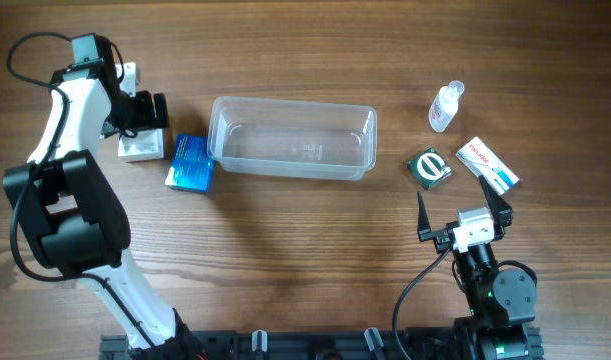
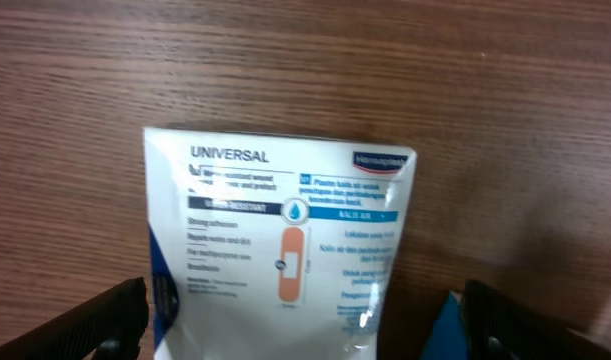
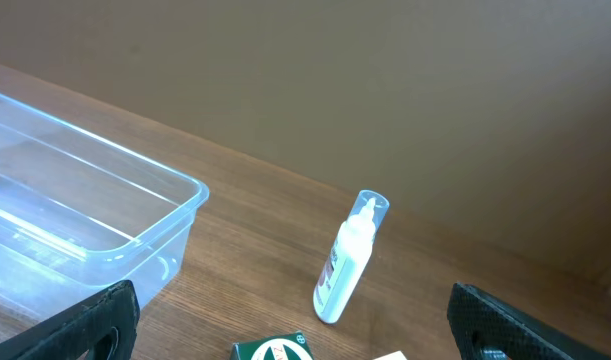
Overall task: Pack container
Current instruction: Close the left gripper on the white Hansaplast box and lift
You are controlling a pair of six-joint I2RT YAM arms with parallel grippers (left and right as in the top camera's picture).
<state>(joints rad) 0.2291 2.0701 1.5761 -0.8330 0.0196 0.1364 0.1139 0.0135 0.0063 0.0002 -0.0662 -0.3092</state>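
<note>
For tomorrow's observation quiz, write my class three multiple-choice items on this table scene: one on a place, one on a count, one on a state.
1. Where does the blue box lie relative to the container?
A) inside it
B) just left of it
C) far to its right

2. How many items are inside the container?
A) none
B) two
C) four

3. How do the right gripper jaws stand?
A) open, holding nothing
B) shut, empty
C) shut on the container

Answers: B, the overhead view shows it by the container's left end; A, only the clear floor shows; A, the jaws are spread wide with nothing between them.
</note>
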